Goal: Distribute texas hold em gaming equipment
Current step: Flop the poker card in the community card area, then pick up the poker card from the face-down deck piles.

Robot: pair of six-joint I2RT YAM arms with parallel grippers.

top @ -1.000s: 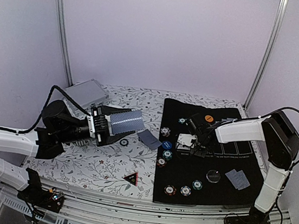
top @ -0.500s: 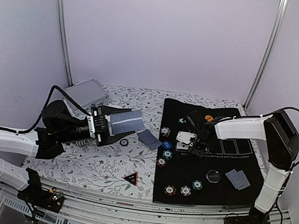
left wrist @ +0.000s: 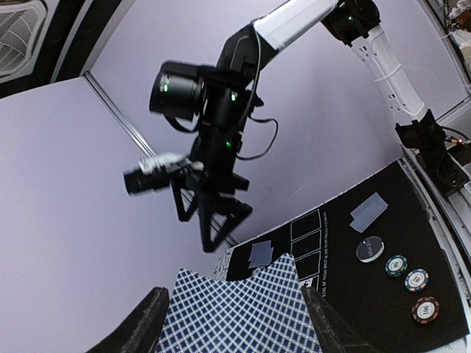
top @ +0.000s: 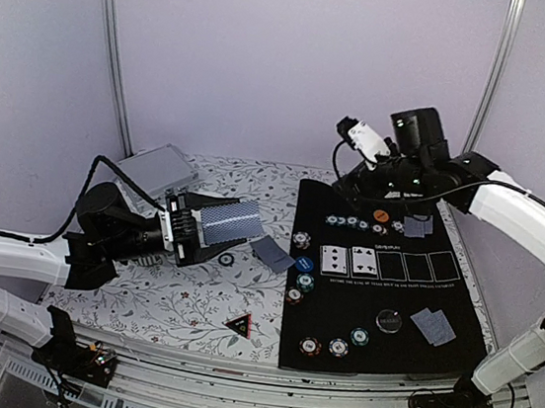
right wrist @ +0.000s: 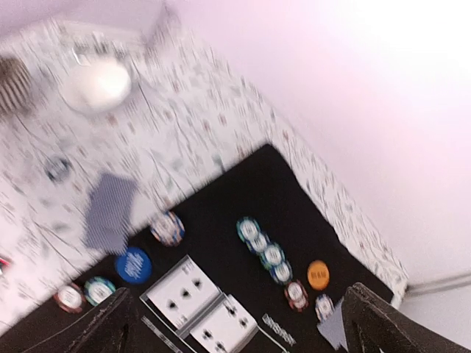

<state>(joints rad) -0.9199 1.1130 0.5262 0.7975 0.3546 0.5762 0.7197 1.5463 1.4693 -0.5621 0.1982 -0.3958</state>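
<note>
Worktop (top: 142, 297): a floral cloth covers the left part; everything listed below rests on or hangs over it.
Black mat (top: 440, 294): lies flat on the right part, printed with a row of card boxes.
Right arm (top: 520, 210): raised above the far edge of the mat, wrist turned downward.
Left arm (top: 7, 256): reaches from the near left across the cloth toward the mat.
Silver case (top: 158, 165): lies at the far left of the worktop.
Right fingers (right wrist: 110, 323): spread wide apart, nothing between them, high over the mat.
Left fingers (left wrist: 143, 327): clamped on the card stack, one on each side.
Card stack (top: 229, 221): grey-blue checked backs, held off the worktop above the cloth, left of the mat.
Face-up cards (top: 350, 261): two, side by side in the two leftmost boxes.
Face-down cards (top: 433, 326): one small set at the near right of the mat; another (top: 419, 224) at the far right; another (top: 271, 254) on the cloth just left of the mat.
Black disc (top: 389, 321): on the mat, left of the near-right set.
Blue button (top: 304, 265): at the mat's left edge, just left of the face-up cards.
Chip row (top: 348, 221): on the mat, beyond the face-up cards.
Orange chip (top: 380, 216): just beyond that row.
Near chips (top: 338, 346): three, close to the mat's near edge.
Lone chip (top: 227, 258): on the cloth, under the card stack.
</note>
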